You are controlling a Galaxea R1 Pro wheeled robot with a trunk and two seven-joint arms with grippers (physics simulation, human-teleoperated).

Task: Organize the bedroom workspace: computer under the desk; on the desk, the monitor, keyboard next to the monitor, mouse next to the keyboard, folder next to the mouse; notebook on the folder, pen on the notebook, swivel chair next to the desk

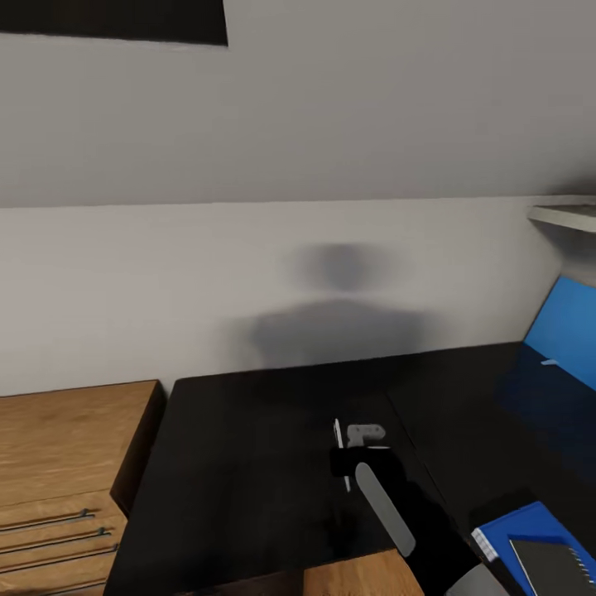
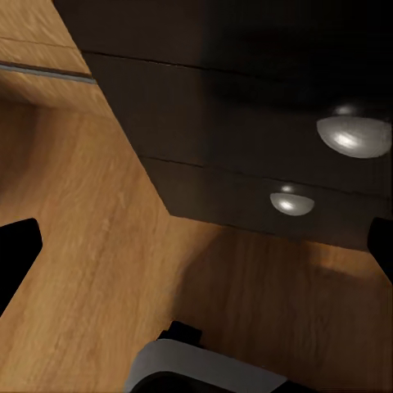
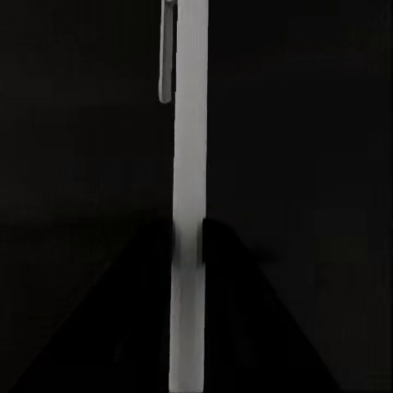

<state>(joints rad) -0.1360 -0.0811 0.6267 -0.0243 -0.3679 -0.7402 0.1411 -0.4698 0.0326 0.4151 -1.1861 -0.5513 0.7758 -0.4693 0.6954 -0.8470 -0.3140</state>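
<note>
Two flat things lie at the nearest right edge of the head view: the blue folder (image 1: pixel 509 530) on the black top of the desk (image 1: pixel 248 463), and the grey notebook (image 1: pixel 553 564) stacked on it, both cut off by the picture's border. Just left of them the right arm reaches over the desk, and the right gripper (image 1: pixel 343 459) pinches the pen (image 1: pixel 338 451), a slim pale stick standing roughly upright above the dark surface; in the right wrist view the pen (image 3: pixel 188 205) runs as a pale bar between the dark fingers, its clip near the far end, with the black top behind it. The left gripper (image 2: pixel 196 270) hangs low with its dark fingertips (image 2: pixel 16 254) spread well apart at the two edges of its own view, nothing between them, above a wooden floor (image 2: pixel 106 270); before it stands the black drawer pedestal (image 2: pixel 246 123) with two rounded metal knobs (a white curved part of the robot shows at the near edge). Beside the desk on the left stands a light wooden cabinet (image 1: pixel 66 463) with thin metal handles on its drawers. Farther off on the right rises the blue back panel (image 1: pixel 563 331), and above it a pale shelf (image 1: pixel 567 215) juts out. Behind it all is a plain pale wall (image 1: pixel 290 165) bearing a soft shadow, with a dark rectangle (image 1: pixel 116 21) at the top.
</note>
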